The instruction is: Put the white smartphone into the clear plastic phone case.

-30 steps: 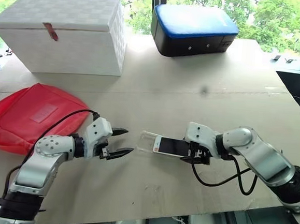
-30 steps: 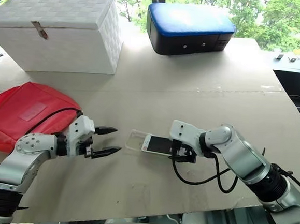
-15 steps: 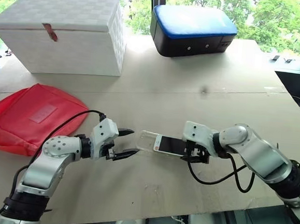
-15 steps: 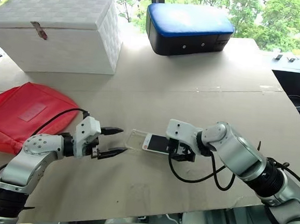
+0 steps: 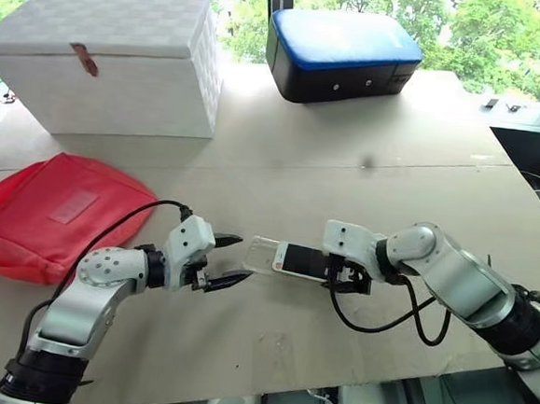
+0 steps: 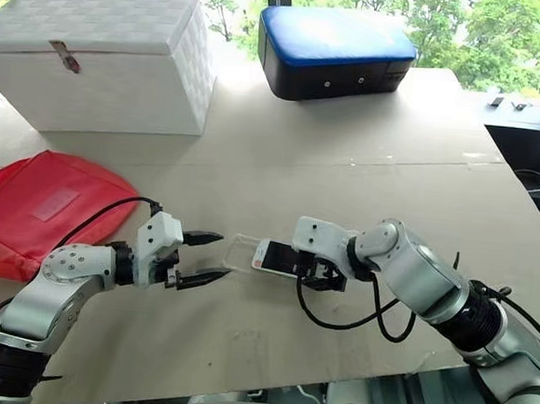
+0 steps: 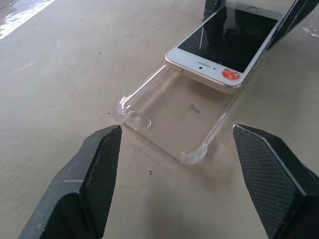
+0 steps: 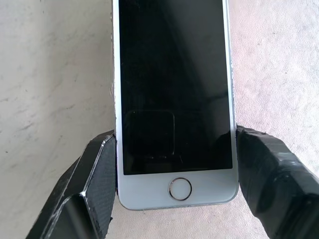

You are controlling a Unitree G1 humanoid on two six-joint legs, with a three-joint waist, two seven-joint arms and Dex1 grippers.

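The left gripper point(image 5: 231, 259) has been closing in on the clear plastic phone case point(image 7: 169, 119) over the last second: a second ago it was already hanging just a little short of the case, and it is now sitting just beside the case's open, empty end, with its 2 black fingers point(image 7: 94, 169) spread wide and holding nothing. In the left wrist view those fingers are flanking the case's free end without touching it.

The right gripper point(image 5: 346, 275) is holding the white smartphone point(image 8: 174, 94) by its long edges near the home button, screen up, with both pads against the phone's sides. It has barely shifted in that second. The phone's top end is already lying inside the case's near end, while the rest of the case is lying bare on the tabletop point(image 5: 347, 171).

This is likely meaning that the left gripper is getting ready to brace or pinch the case, so the phone can be slid in without pushing the light shell away. The insertion is only partly done.

No brand or readable writing is showing on the phone or case. A small round red sticker point(image 7: 230, 74) is sitting on the phone's top bezel, its print too small to read.
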